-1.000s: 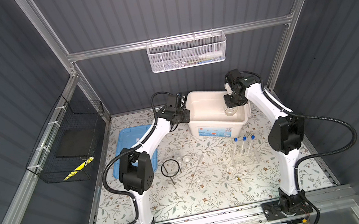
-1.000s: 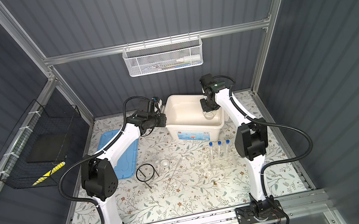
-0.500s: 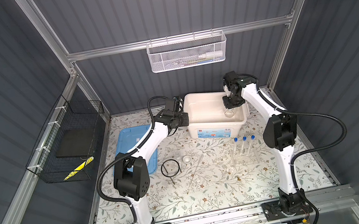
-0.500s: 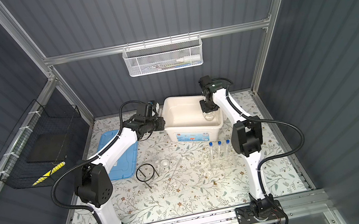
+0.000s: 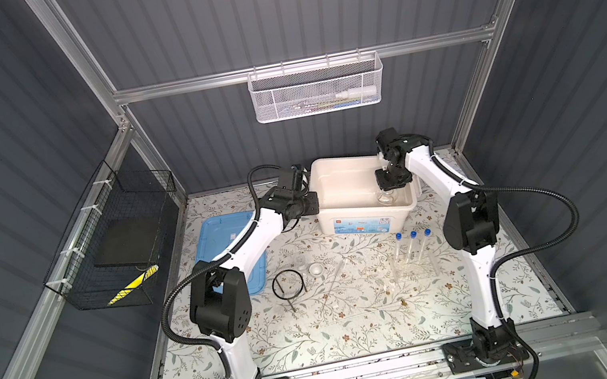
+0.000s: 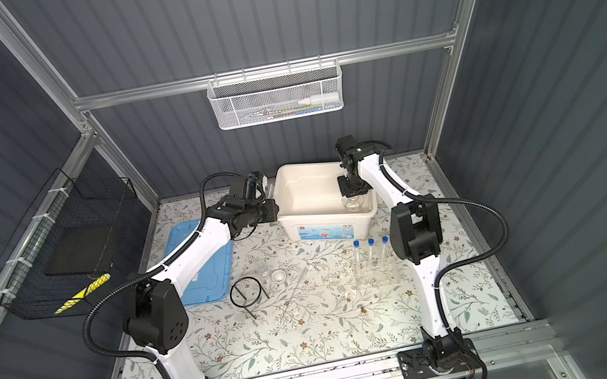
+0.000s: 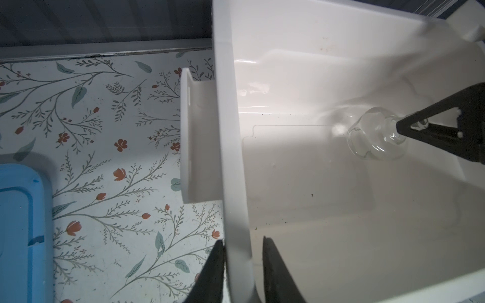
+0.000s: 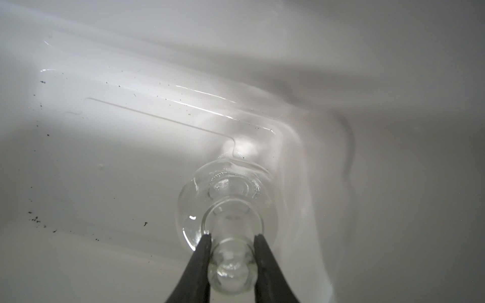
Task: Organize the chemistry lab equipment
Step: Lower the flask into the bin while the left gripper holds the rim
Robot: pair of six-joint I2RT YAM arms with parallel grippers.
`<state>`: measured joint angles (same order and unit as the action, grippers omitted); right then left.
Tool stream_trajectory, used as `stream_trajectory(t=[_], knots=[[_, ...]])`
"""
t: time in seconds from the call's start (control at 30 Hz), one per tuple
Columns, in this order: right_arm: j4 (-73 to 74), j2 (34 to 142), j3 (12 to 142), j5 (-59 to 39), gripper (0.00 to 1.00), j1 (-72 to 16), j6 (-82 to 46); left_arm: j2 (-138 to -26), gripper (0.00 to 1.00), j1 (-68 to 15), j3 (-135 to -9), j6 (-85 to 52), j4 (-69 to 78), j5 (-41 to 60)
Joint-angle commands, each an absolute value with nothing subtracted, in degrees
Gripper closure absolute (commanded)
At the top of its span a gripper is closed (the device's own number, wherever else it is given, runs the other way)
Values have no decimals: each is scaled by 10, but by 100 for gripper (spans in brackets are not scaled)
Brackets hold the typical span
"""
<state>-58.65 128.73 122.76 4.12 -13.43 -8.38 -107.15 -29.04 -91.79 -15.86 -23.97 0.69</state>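
The small glass flask [image 8: 225,204] is upright inside the white bin [image 5: 362,222], close to the bin's back right corner. The right gripper [image 8: 232,237] is clamped on its neck, one finger on each side. Its base is low over the bin floor, but I cannot tell whether it touches. I judge this to be the first item going in, since no other piece shows inside the bin.

The bin sits at the back edge of the worktop, about midway along it. The left gripper [image 7: 242,240] straddles the bin's left wall, one finger outside and one inside (probably steadying it). The wrist view does not settle whether the fingers are actually pressing on the wall.

Everything else lies out on the worktop:
- The three blue-capped test tubes [image 5: 414,240] stand in the clear rack [image 5: 413,270], in front of the bin and toward the right edge.
- The black wire tripod [image 5: 288,284] is nearer the middle, with the small beaker [image 5: 300,262] and the tiny white dish [image 5: 315,269] just beside it.
- A thin rod [image 5: 334,274] lies faintly visible between that group and the rack.
- A blue lid [image 5: 217,235] lies flat along the left edge, off the bin.

So the job looks barely begun. Releasing the flask comes first. After that there are the tubes and rack, tripod, beaker, dish and rod to gather, and presumably the lid to fit last.
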Motion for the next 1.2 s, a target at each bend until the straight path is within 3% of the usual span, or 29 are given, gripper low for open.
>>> stream_trajectory(t=[0.0, 0.37, 0.8, 1.17], knots=[[-567, 1270, 1200, 39, 88, -132, -94, -1056, 73, -287, -907, -166, -251, 15], [-520, 1274, 1189, 95, 87, -125, -128, -1062, 73, -287, -902, -167, -243, 17], [-495, 1218, 1127, 90, 88, -128, -130, -1068, 72, -287, -901, -168, -233, 22], [-505, 1245, 1146, 93, 87, -129, -128, -1069, 72, -287, -900, -168, -230, 26]])
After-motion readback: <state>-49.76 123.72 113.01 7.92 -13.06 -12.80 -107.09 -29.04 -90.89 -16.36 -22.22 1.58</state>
